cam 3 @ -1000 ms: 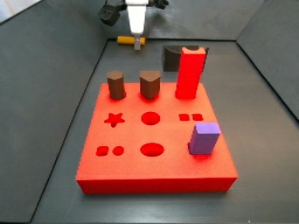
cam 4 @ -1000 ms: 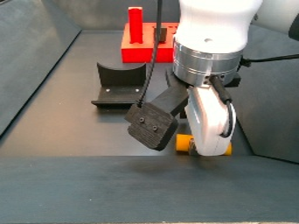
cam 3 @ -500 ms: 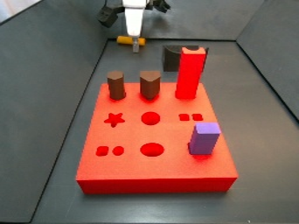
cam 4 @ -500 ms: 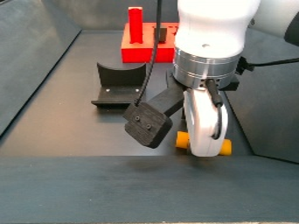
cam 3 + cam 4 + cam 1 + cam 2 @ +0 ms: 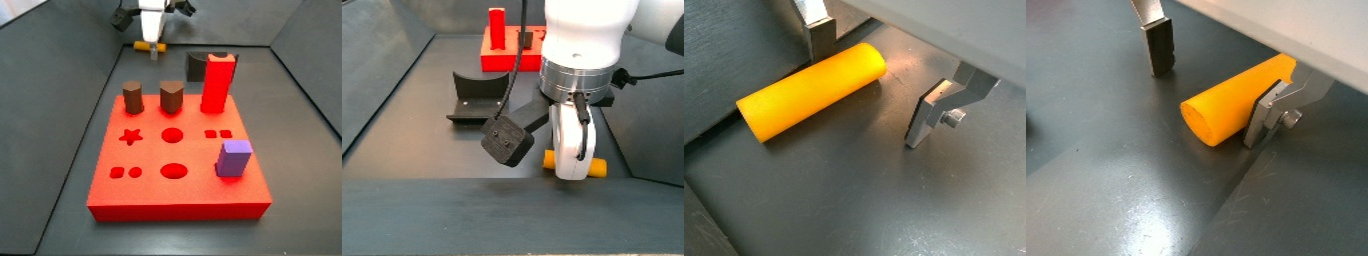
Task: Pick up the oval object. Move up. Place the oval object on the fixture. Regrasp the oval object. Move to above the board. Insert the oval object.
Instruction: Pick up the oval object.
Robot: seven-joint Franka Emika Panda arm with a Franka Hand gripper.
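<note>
The oval object (image 5: 807, 88) is a yellow-orange peg lying flat on the dark floor, also seen as the oval object (image 5: 1231, 100). My gripper (image 5: 871, 100) is down around it and open, one finger on each side. In a wrist view one finger (image 5: 1267, 112) touches the peg's side while the other finger (image 5: 1156, 45) stands apart. In both side views the gripper (image 5: 152, 38) (image 5: 573, 165) hides only the middle of the peg (image 5: 552, 158). The red board (image 5: 174, 190) lies apart from it. The fixture (image 5: 476, 95) stands between board and gripper.
On the board stand two brown pegs (image 5: 132, 97) (image 5: 171, 96), a tall red block (image 5: 218, 82) and a purple block (image 5: 234, 158). Grey walls (image 5: 67, 70) close in the floor on the sides. The wrist camera housing (image 5: 509, 140) hangs beside the fingers.
The gripper has sunk a little lower over the peg and shifted slightly sideways. The peg lies where it was.
</note>
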